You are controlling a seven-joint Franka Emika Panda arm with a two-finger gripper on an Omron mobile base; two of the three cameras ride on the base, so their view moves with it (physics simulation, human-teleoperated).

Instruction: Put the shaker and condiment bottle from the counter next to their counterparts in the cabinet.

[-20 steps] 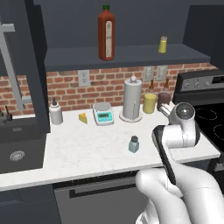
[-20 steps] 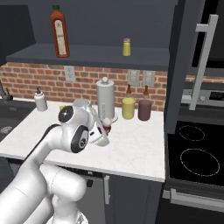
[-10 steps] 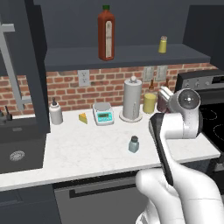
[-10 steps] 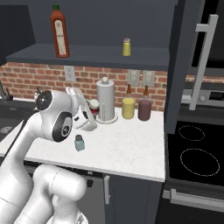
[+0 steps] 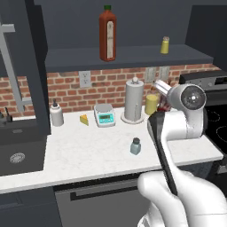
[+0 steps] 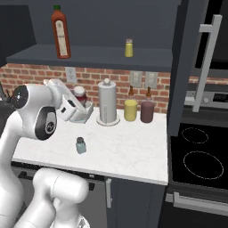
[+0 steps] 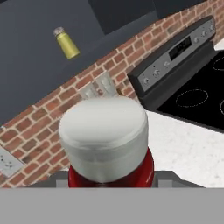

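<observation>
My gripper (image 6: 81, 101) is shut on the condiment bottle (image 6: 79, 92), a small red squeeze bottle whose white cap (image 7: 103, 131) looms large in the hand view. It hangs tilted above the counter (image 6: 129, 147), left of the paper towel roll. The pale blue shaker (image 5: 135, 146) with its grey cap stands alone on the counter (image 5: 88, 150), also seen as the shaker (image 6: 80, 145) below my hand. Up on the cabinet shelf (image 6: 89, 60) stand the tall red bottle (image 6: 60, 32) and the small yellow shaker (image 6: 128, 47). That yellow shaker (image 7: 65, 42) is up and left of the cap.
A paper towel roll (image 6: 107, 101), a yellow jar (image 6: 130, 110) and a dark red jar (image 6: 147, 111) line the brick wall. A small scale (image 5: 105, 114), a cheese wedge (image 5: 84, 119) and a soap bottle (image 5: 56, 113) stand further left. The stove (image 6: 200, 156) lies right, the sink (image 5: 17, 155) left.
The hand has risen from low over the counter with the red bottle in it and has turned. The pale blue shaker has stayed put.
</observation>
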